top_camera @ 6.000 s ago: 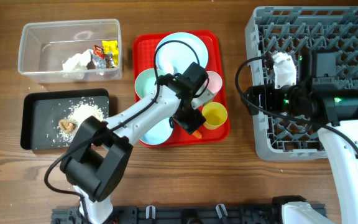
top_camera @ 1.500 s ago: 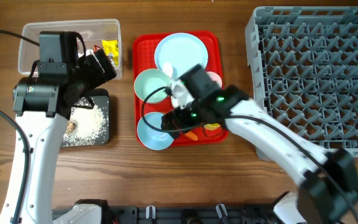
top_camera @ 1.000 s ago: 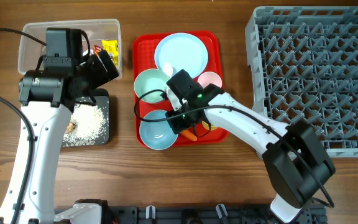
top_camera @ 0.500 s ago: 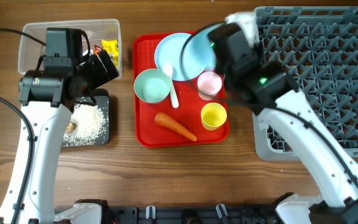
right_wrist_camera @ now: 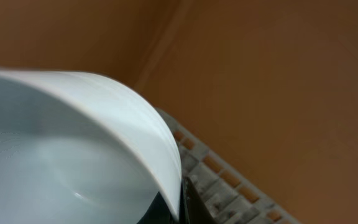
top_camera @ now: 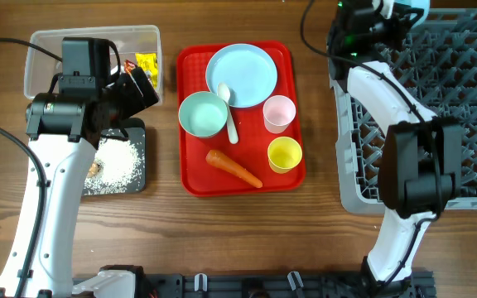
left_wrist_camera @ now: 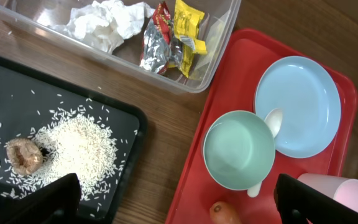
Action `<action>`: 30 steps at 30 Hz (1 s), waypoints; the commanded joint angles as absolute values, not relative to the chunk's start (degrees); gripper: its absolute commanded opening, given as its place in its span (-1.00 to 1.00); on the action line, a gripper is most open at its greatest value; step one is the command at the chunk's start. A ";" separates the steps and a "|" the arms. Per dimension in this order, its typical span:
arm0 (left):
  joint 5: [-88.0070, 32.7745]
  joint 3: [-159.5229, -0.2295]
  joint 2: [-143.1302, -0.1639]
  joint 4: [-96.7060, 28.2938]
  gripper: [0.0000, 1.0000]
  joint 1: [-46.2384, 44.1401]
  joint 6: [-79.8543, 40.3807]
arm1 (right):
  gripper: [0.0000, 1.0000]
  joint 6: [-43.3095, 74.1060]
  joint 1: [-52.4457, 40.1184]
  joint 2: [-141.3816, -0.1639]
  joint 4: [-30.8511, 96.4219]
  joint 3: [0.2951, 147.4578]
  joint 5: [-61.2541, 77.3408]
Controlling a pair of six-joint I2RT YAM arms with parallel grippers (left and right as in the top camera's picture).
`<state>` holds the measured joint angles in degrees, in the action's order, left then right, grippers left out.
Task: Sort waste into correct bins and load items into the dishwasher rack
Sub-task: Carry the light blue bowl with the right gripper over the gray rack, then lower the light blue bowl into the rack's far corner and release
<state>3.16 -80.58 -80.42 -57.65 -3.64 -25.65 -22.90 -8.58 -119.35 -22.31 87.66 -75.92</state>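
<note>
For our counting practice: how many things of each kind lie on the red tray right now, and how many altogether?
On the red tray:
plate: 1
bowl: 1
cups: 2, the pink cup and the yellow cup
spoon: 1
carrot: 1
Total: 6

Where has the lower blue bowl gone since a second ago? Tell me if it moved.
Yes. The blue bowl left the red tray's near-left corner, going right and away, to above the dishwasher rack's far-left corner.
</note>
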 commanded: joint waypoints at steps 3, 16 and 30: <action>3.31 -80.58 -80.71 -57.49 1.00 -3.36 -25.96 | -0.92 -31.40 -8.12 -121.25 -22.87 88.51 -72.51; 3.29 -80.58 -80.71 -57.49 1.00 -3.36 -25.96 | -0.91 -23.81 -9.28 -125.60 -12.78 88.49 -69.58; 3.31 -80.58 -80.71 -57.52 1.00 -3.36 -25.96 | -0.41 -20.64 -10.48 -127.63 -9.23 88.49 -66.37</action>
